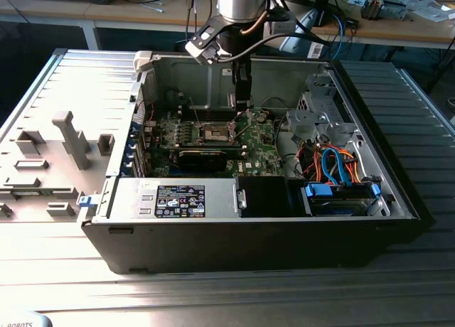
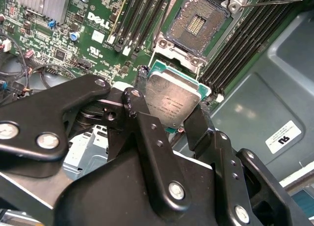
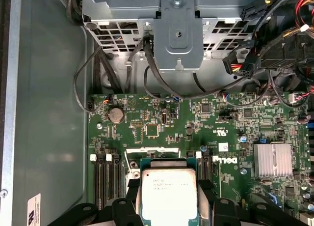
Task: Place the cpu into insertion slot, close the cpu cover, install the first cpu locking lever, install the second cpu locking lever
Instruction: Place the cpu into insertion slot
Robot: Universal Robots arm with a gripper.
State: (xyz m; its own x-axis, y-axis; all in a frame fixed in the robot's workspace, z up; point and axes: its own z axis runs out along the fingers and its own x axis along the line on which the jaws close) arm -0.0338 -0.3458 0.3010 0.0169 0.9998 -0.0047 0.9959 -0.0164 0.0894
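On the ribbed metal table [image 1: 85, 78] a black computer case [image 1: 249, 245] is lying open, with its inside facing up. Into it the arm [image 1: 242, 3] is reaching down from above, near the back wall. At the bottom of the case the green motherboard [image 1: 264, 153] is lying flat, with a black card across it on the near side and coloured cables at the exterior view's right. The gripper [image 2: 169, 107] is hanging low over the board and is pinching the cpu [image 2: 172, 100] by two opposite edges; in both wrist views its black fingers [image 2: 133, 102] are pressing on either side of the chip, and the silver-grey top is facing the cameras. The slot [image 2: 196, 22] is sitting uncovered on the board between the rows of long black memory sockets, and its tan and dark pin field is showing inside the metal rim. The cpu is being held above the board, near the slot but apart from it, not seated in it. Beside the slot a thin wire lever [image 2: 274, 1] is sticking out, free at its end.
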